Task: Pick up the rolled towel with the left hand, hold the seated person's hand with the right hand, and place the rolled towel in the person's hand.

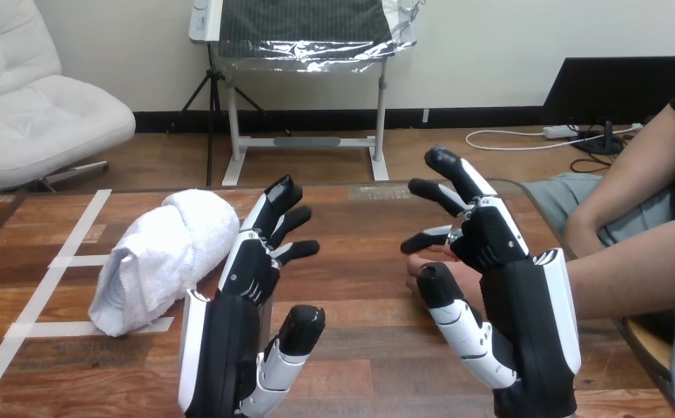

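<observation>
Left robot hand [226, 344] beside rolled towel [164, 257]

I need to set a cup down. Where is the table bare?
Bare table lies between the left hand and the right hand, down to the near edge, and along the far edge. Crowded: the rolled towel lies close beside the left hand; the person's hand rests on the table behind and below the right hand.
</observation>
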